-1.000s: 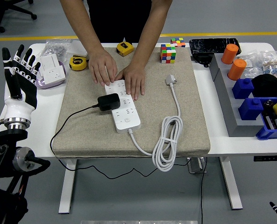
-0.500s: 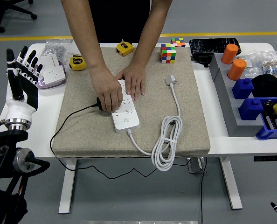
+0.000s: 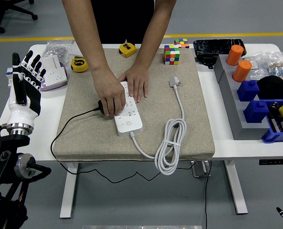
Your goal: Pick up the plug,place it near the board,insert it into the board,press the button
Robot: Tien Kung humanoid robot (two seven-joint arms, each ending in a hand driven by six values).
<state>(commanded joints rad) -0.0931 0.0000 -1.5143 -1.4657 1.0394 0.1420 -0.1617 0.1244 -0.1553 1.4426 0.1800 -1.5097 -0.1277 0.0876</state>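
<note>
A white power strip (image 3: 128,113) lies on the beige mat (image 3: 84,133) at the table's middle. A black plug (image 3: 102,106) sits at the strip's left side, mostly hidden under a person's hand (image 3: 111,98) that grips it. The person's other hand (image 3: 137,82) presses flat on the strip's far end. The strip's round button (image 3: 128,123) shows near its close end. My left hand (image 3: 25,78) is raised upright at the table's left edge with fingers spread, holding nothing, well away from the strip. My right hand just shows at the bottom right corner of the view.
The strip's white cable lies coiled (image 3: 171,145) at the mat's front right, its plug (image 3: 175,82) further back. Tape measures (image 3: 79,64), a cube puzzle (image 3: 171,54), a white adapter on a purple dish (image 3: 53,71) and bins with orange cylinders (image 3: 241,70) stand around the mat.
The person's hand moved from the strip's far end onto the black plug and now grips it. My left hand drifted slightly right and down.
</note>
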